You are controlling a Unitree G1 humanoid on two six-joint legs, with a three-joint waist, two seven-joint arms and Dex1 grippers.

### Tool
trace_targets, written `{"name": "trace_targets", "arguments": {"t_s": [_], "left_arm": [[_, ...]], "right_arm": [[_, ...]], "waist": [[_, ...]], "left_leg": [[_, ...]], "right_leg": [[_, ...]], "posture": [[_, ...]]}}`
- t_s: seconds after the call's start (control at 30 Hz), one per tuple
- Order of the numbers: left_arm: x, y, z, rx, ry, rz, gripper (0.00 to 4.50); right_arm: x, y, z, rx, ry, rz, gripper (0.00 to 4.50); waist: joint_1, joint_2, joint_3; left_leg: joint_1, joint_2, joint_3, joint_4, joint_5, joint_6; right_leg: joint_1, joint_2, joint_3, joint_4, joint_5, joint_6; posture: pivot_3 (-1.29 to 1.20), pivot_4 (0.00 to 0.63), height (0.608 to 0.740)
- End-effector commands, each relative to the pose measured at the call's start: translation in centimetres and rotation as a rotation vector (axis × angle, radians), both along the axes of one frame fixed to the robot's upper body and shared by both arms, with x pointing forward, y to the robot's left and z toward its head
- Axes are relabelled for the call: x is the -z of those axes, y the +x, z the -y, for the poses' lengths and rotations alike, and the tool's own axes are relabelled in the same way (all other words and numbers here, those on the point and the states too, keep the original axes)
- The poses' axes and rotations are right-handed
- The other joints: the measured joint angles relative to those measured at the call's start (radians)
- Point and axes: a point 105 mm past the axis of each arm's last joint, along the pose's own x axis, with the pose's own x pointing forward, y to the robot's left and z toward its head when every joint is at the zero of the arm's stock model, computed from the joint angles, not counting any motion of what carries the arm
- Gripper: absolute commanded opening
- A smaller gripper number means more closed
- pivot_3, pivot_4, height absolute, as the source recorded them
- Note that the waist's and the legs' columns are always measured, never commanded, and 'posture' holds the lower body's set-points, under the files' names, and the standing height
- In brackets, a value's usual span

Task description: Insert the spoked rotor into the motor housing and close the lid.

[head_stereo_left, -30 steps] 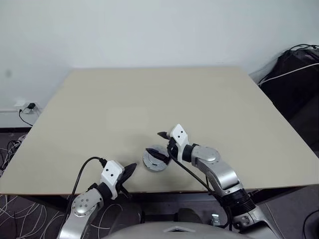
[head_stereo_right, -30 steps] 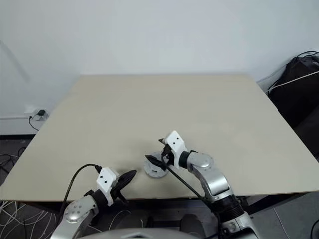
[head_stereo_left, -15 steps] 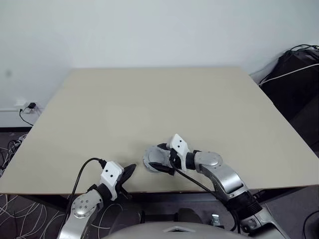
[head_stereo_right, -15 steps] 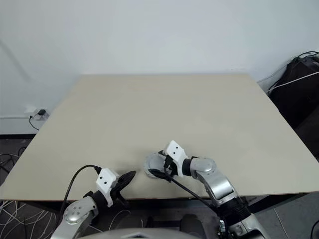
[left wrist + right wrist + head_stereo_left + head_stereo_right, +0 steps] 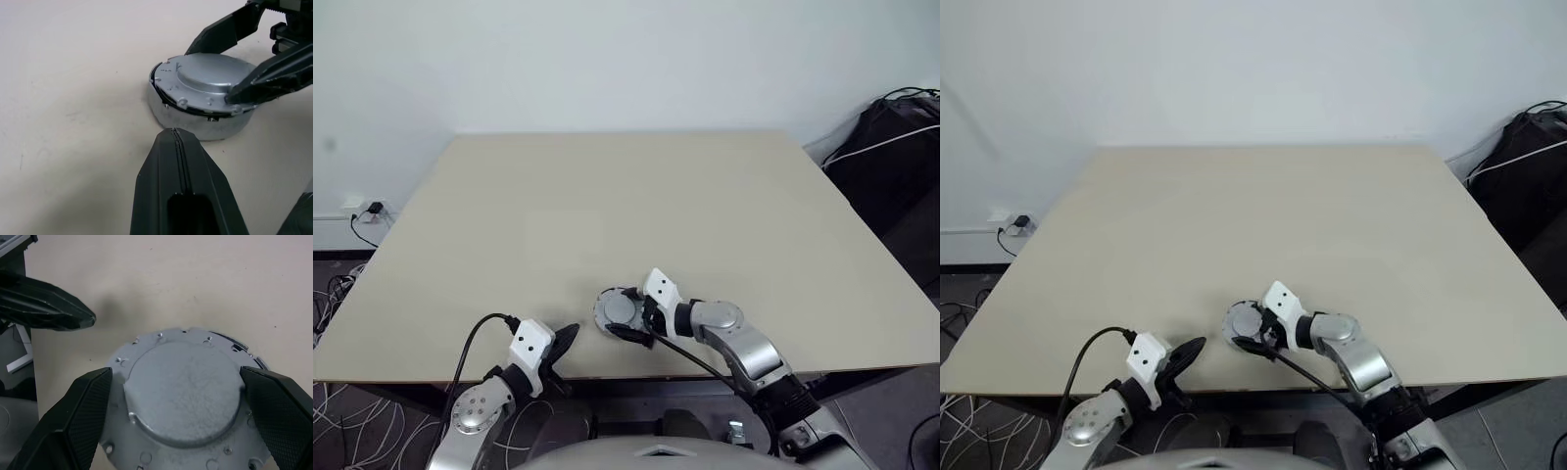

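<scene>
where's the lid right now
The lid sits atop the motor housing near the table's front edge, between the right gripper's open fingers, with the left gripper just beside.

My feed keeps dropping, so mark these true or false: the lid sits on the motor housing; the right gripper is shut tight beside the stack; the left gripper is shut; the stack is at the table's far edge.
1. The lid sits on the motor housing, plain grey face up. True.
2. The right gripper is shut tight beside the stack. False: its fingers stand wide, one on each side of the lid.
3. The left gripper is shut. True; it is short of the housing, not touching it.
4. The stack is at the far edge of the table. False: it lies near the edge closest to the robot.
</scene>
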Motion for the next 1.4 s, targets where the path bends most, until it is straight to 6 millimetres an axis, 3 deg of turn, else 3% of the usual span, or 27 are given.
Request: {"name": "trace_targets", "arguments": {"t_s": [0.03, 0.07, 0.4, 1.4], "left_arm": [[-1.5, 0.4, 0.3, -0.002, -0.02, 0.063, 0.0], [-1.4, 0.4, 0.3, -0.003, -0.02, 0.062, 0.0], [-1.2, 0.4, 0.2, -0.006, -0.021, 0.058, 0.0], [-1.2, 0.5, 0.1, -0.001, -0.028, 0.052, 0.0]], "right_arm": [[-1.0, 0.7, -0.2, -0.002, 0.017, 0.044, 3.55], [-1.1, 0.7, -0.3, -0.002, 0.02, 0.046, 3.3], [-2.4, 1.2, -0.5, 0.034, 0.08, 0.083, 3.29], [0.2, 1.3, -0.7, 0.072, -0.098, 0.059, 3.29]], "waist": [[0.0, 0.0, 0.0], [0.0, 0.0, 0.0], [0.0, 0.0, 0.0], [-0.001, 0.0, 0.0]], "left_leg": [[0.0, 0.0, 0.0, 0.0, 0.0, 0.0], [0.0, 0.0, 0.0, 0.0, 0.0, 0.0], [0.0, 0.0, 0.0, 0.0, 0.0, 0.0], [0.001, 0.0, 0.0, 0.0, 0.0, 0.0]], "right_leg": [[0.0, 0.0, 0.0, 0.0, 0.0, 0.0], [0.0, 0.0, 0.0, 0.0, 0.0, 0.0], [0.0, 0.0, 0.0, 0.0, 0.0, 0.0], [0.0, 0.0, 0.0, 0.001, 0.0, 0.0]], "posture": [[0.0, 0.0, 0.74], [0.0, 0.0, 0.74], [0.0, 0.0, 0.74], [0.0, 0.0, 0.74]]}}
